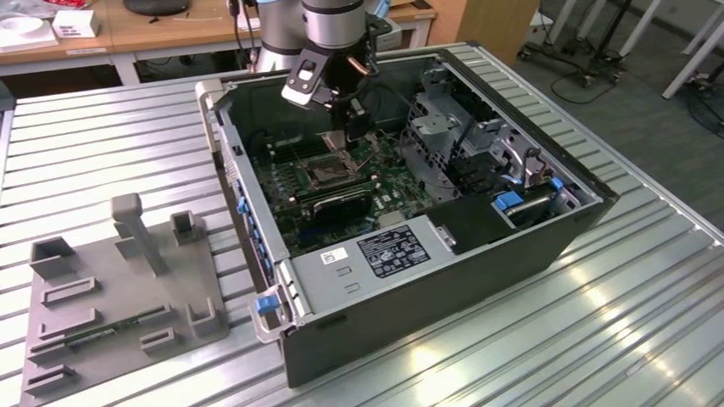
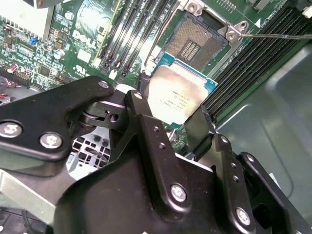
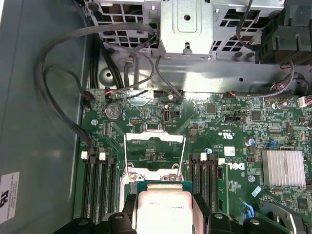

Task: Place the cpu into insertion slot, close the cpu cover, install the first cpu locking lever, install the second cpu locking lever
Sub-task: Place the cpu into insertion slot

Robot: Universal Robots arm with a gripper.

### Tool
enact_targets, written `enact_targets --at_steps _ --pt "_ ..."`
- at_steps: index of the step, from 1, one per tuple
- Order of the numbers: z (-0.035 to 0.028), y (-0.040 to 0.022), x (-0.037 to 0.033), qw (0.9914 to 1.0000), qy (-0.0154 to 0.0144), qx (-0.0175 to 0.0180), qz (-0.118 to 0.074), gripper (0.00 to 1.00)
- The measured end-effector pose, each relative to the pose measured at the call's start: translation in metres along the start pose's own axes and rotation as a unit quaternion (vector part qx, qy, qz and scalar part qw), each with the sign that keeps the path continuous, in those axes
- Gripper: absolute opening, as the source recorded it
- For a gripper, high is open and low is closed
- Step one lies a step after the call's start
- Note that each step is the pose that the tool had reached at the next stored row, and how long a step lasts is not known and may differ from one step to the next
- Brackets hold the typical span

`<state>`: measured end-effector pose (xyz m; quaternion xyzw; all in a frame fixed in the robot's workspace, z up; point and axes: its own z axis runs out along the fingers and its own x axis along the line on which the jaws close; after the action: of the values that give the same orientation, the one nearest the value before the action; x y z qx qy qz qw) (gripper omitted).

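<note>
Step in hand: the first, cpu into the slot; nothing later has started. The hand (image 2: 170, 113) is clamped on the cpu (image 2: 179, 92), one finger on each of two opposite edges, silvery top facing the camera in both wrist views. In the exterior view the hand (image 1: 353, 127) is down inside the open case (image 1: 453, 254), which lies on its side on the slatted desk (image 1: 633, 339), over the green board. The chip is in the air and not seated. The slot (image 2: 195, 41) lies bare just beyond it in the second wrist view, contact field exposed, with nothing on it. The cover (image 3: 155, 138) stands swung up and open past the slot in the first wrist view, its open centre showing the board behind. A thin wire lever (image 2: 278, 35) runs off from the slot corner, unlatched as far as I can tell. Judgement: seating calls for bringing the chip square over the slot, edges parallel and level, with a soft descent and no sideways slide, since the contacts look easy to bend. Whether the chip's corner mark matches the slot's, I cannot tell.
</note>
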<state>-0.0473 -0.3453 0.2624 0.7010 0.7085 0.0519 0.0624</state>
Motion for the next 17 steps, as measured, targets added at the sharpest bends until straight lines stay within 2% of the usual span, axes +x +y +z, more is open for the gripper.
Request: enact_targets --at_steps 6,13,17 --pt "0.0012 -0.0022 0.0008 1.00000 0.0000 -0.0001 0.000 0.54" --pt "0.0056 -0.0065 0.0070 1.00000 0.0000 -0.0001 0.000 0.54" --pt "0.0064 -0.0081 0.0078 1.00000 -0.0001 0.0000 0.000 0.54"
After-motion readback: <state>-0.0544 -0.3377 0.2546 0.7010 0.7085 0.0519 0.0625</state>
